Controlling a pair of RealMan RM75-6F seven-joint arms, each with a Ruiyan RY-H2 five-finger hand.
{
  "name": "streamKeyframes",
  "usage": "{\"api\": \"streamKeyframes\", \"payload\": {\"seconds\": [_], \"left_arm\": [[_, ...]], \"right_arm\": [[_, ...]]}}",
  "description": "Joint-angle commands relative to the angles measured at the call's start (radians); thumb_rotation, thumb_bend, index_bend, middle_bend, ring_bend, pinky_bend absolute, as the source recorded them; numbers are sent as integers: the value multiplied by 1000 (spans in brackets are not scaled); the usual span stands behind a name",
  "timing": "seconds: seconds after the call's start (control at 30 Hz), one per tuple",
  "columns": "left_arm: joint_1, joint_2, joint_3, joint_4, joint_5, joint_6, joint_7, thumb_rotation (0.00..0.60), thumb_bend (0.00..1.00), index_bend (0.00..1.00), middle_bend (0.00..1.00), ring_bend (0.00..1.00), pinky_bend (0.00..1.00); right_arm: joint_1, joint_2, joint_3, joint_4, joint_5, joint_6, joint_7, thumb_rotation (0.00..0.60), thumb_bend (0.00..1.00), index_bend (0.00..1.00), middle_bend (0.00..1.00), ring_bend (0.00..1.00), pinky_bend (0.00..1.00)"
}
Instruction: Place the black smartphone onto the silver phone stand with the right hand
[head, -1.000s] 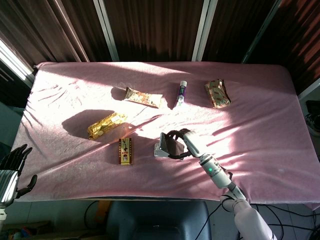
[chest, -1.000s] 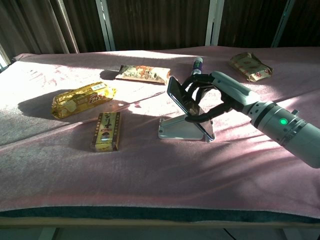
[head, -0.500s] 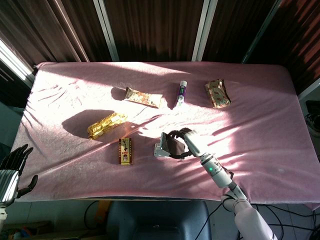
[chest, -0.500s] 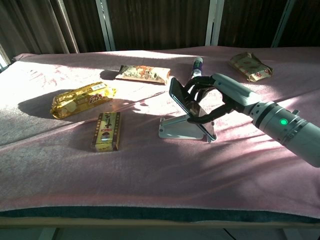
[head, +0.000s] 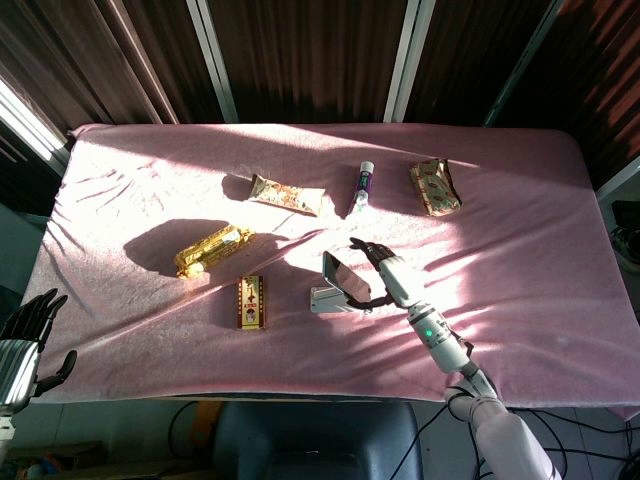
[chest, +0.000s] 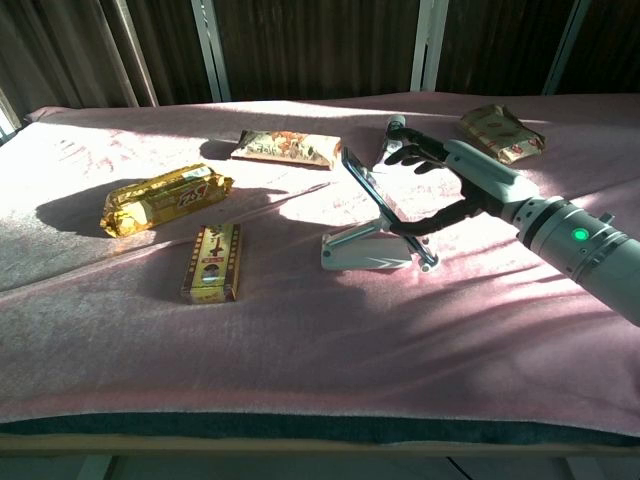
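Observation:
The black smartphone (head: 338, 272) (chest: 385, 205) leans tilted on the silver phone stand (head: 328, 300) (chest: 360, 250) near the middle of the pink table. My right hand (head: 390, 275) (chest: 460, 180) is just right of the phone. Its fingers are spread and lifted off the phone's top edge, and its thumb reaches low toward the phone's bottom end. It holds nothing. My left hand (head: 25, 340) hangs off the table's front left corner with its fingers apart and empty; only the head view shows it.
A gold snack packet (head: 212, 250) (chest: 165, 198) and a dark flat box (head: 251, 302) (chest: 212, 262) lie left of the stand. Behind it are a patterned packet (head: 287, 194) (chest: 287, 148), a small tube (head: 362, 187) (chest: 393, 128) and a brown packet (head: 435, 187) (chest: 502, 132).
My right hand has let go of the phone: its fingers opened and drew back to the right. The phone now leans on the stand by itself.

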Motion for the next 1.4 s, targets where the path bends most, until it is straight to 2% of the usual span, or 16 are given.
{"api": "streamKeyframes", "payload": {"seconds": [0.03,0.33,0.53,0.63,0.73,0.83,0.93,0.97,1.07,1.1,1.17,1.2,1.27,1.4], "left_arm": [[0,0,0,0,0,0,0,600,366,0,13,22,123],[-1,-1,1,-1,4,1,3,600,366,0,14,21,123],[-1,0,2,-1,4,0,1,600,365,0,14,22,123],[1,1,2,0,6,5,-3,600,366,0,14,21,123],[2,2,2,0,6,7,-4,600,366,0,14,21,123],[2,2,2,0,6,8,-5,600,366,0,14,21,123],[3,2,2,0,6,9,-4,600,366,0,14,21,123],[4,2,2,0,6,11,-3,600,366,0,14,21,122],[8,1,1,1,6,19,1,600,363,0,13,21,123],[9,1,0,1,5,20,4,600,362,0,13,21,123],[9,-1,-1,2,3,21,11,600,359,0,13,21,123],[9,-2,-1,2,3,19,14,600,359,0,13,21,123],[5,-5,1,1,3,10,22,600,358,0,13,22,123],[1,-10,2,-3,4,2,42,600,358,0,13,22,122]], "right_arm": [[-6,7,-4,-8,-4,12,5,600,153,0,285,190,282],[-21,30,-9,-34,-9,41,16,600,151,0,285,190,282],[-43,62,-5,-67,-10,106,11,600,151,0,280,188,282],[-68,94,-5,-102,-11,150,-47,600,151,0,232,151,278],[-117,157,-11,-185,-11,197,-172,600,151,0,168,74,228],[-189,276,-23,-372,-6,235,-381,600,151,16,129,12,169],[-277,462,-50,-694,25,227,-680,600,151,46,95,1,128],[-315,553,-68,-852,60,197,-828,600,151,40,79,0,107],[-398,762,-113,-1226,190,145,-1170,600,151,0,3,0,10],[-422,798,-118,-1302,225,161,-1239,600,151,0,0,0,1],[-482,829,-120,-1392,250,241,-1304,600,151,0,0,0,0],[-508,827,-117,-1401,249,281,-1306,600,151,0,0,0,0],[-553,804,-113,-1374,226,359,-1318,600,151,0,0,0,0],[-591,811,-116,-1374,181,412,-1335,600,151,0,0,0,0]]}}
